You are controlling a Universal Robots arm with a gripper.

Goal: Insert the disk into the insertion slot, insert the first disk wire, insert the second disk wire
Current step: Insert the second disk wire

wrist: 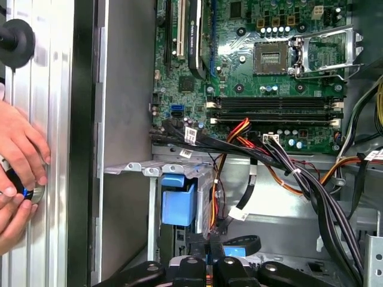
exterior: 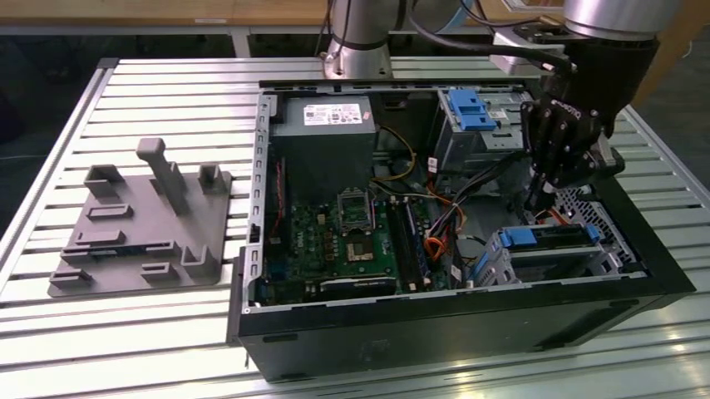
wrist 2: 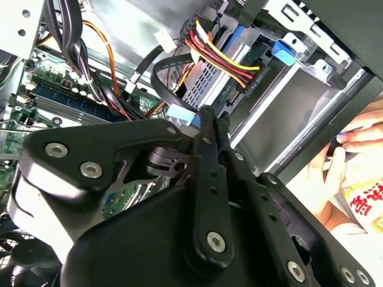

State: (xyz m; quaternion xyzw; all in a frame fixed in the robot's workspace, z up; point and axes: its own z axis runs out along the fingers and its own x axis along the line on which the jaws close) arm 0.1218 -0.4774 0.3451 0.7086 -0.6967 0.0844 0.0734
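The disk [exterior: 551,236], silver with a blue carrier rail, lies inside the insertion slot [exterior: 560,264], the low silver cage at the case's exterior-view right. In the second wrist view a connector with red, yellow and black wires [wrist 2: 239,81] sits against the disk's [wrist 2: 206,78] end. My gripper [exterior: 540,202] hangs just above and behind the cage, pointing down. In both wrist views its fingers [wrist 2: 206,113] are partly open on a black wire with a blue plug [wrist: 238,247], the plug right beside the tips [wrist: 208,254]. The carrier's blue tab [wrist: 178,200] lies just ahead.
The open computer case [exterior: 444,324] holds a motherboard [exterior: 344,241], a power supply [exterior: 322,125] and a taller grey bay with a blue latch [exterior: 471,112]. Loose cable bundles [wrist: 323,191] cross beside the cage. A grey fixture [exterior: 139,224] stands at the exterior view's left. A person's hands [wrist: 18,167] rest outside the case wall.
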